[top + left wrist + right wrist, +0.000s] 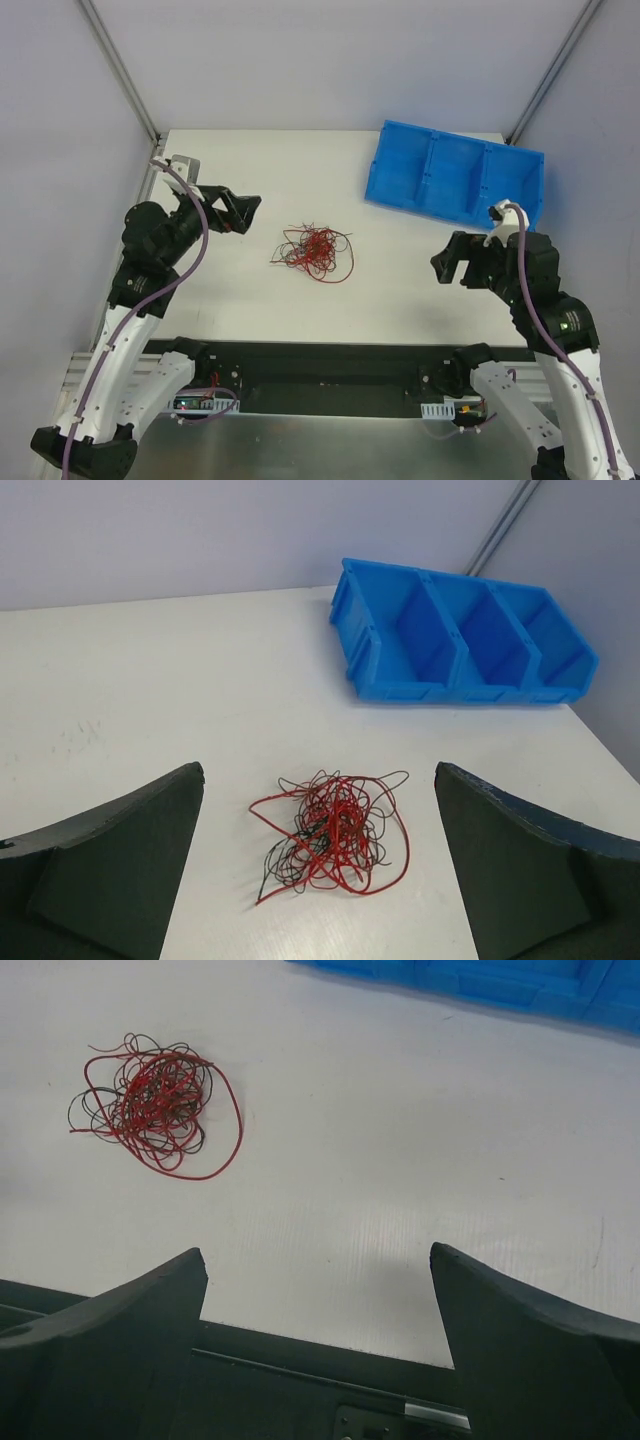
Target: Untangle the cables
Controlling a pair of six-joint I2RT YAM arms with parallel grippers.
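None of the untangling is judged done: the hair-thin, curly red and black cables [316,254] are bunched in one knot mid-table, on the white tabletop [420,295]. The left gripper [247,212] and right gripper [444,258] are held spread and empty, either side of the knot.

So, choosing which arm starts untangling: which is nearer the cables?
Left. The left arm hangs just left of the cables, jaws open; the right arm sits farther off to their right, by the blue bin.
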